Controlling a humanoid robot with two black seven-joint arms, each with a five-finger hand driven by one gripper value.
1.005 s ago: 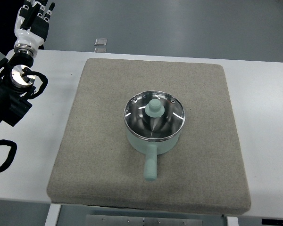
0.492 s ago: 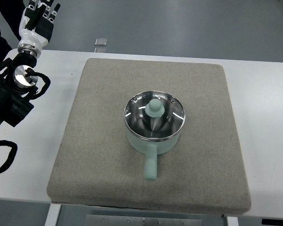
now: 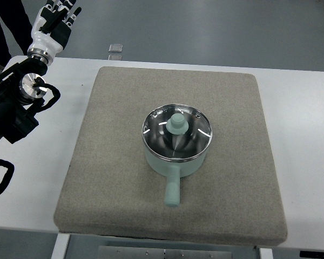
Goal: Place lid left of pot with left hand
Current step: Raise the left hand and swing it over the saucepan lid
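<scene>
Presently my left hand [image 3: 55, 20] is hovering with jointed fingers extended, gripping nothing, well apart from the round glass lid [image 3: 177, 132], which is sitting on the mint pot [image 3: 175, 162] on the coarse grey mat [image 3: 119, 178].

A single top view looked steeply down from the robot's own side, taking in the whole grey mat [image 3: 175, 154] on the white tabletop [image 3: 299, 135] and a strip of floor beyond its far edge. It stood fairly far back: the pot [image 3: 175, 147] sat near the middle, and the left arm [image 3: 13, 105] entered at the upper-left edge.
</scene>
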